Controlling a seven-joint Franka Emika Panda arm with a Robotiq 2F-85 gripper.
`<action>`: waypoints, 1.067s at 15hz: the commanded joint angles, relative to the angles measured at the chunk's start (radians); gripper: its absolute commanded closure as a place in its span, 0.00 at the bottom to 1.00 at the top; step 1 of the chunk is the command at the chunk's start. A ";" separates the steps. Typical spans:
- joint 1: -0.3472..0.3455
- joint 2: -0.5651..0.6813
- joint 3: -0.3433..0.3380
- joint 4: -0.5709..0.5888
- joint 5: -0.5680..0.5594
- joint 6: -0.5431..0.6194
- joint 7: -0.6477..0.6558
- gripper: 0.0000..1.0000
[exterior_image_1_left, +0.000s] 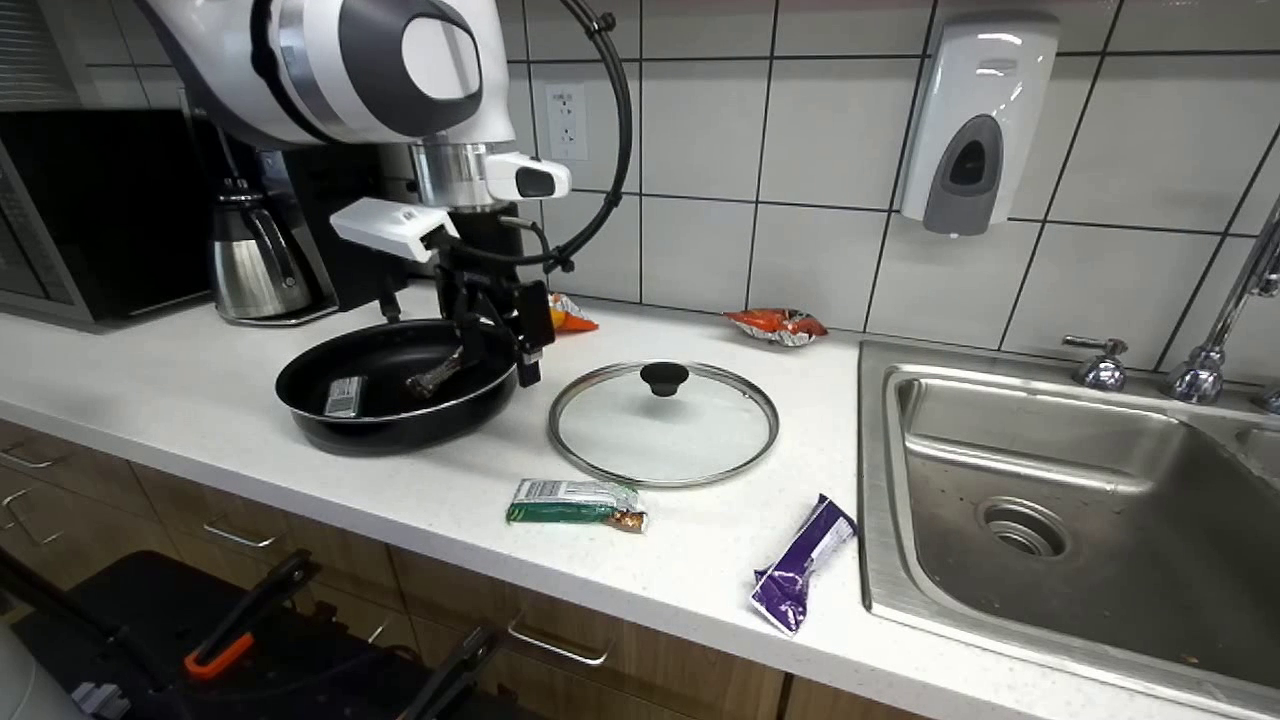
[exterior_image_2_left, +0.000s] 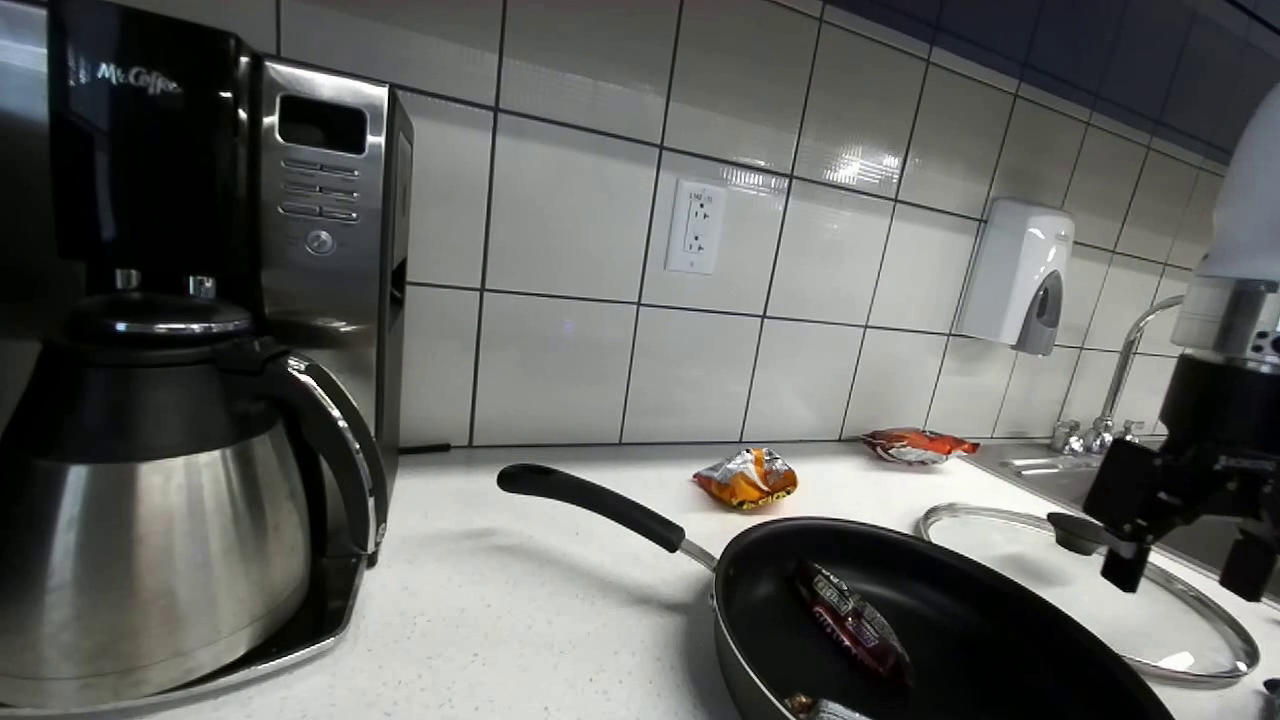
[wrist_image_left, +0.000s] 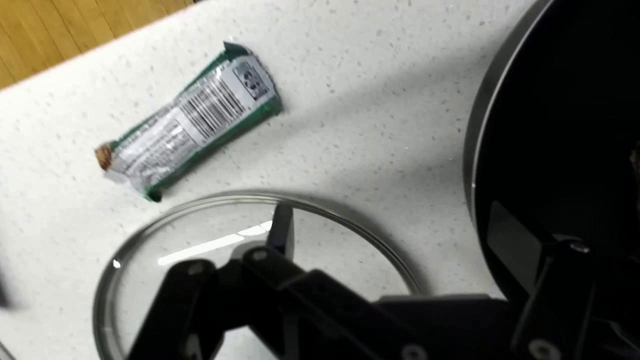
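Observation:
My gripper (exterior_image_1_left: 500, 362) is open and empty, above the counter between a black pan and a glass lid. It also shows in an exterior view (exterior_image_2_left: 1188, 575). In the wrist view my gripper (wrist_image_left: 400, 237) has one finger over the lid (wrist_image_left: 345, 260) and one over the pan's edge (wrist_image_left: 482, 125). The pan (exterior_image_1_left: 400, 437) holds a silver-grey wrapped bar (exterior_image_1_left: 344, 397) and a dark red wrapped bar (exterior_image_2_left: 850, 622). The lid (exterior_image_1_left: 650, 440) lies flat with its black knob up. A green-and-white wrapped bar (wrist_image_left: 195, 120) lies on the counter in front of the lid.
A purple wrapper (exterior_image_1_left: 803, 565) lies by the steel sink (exterior_image_1_left: 880, 500). An orange snack bag (exterior_image_2_left: 748, 480) and a red snack bag (exterior_image_1_left: 778, 325) lie near the tiled wall. A coffee maker with a steel carafe (exterior_image_2_left: 170, 560) stands beyond the pan's handle (exterior_image_2_left: 590, 505).

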 joint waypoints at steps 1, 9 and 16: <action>-0.077 -0.115 -0.013 -0.120 0.000 -0.004 0.106 0.00; -0.235 -0.080 -0.044 -0.080 0.001 -0.029 0.332 0.00; -0.224 -0.057 -0.051 -0.080 0.002 -0.003 0.301 0.00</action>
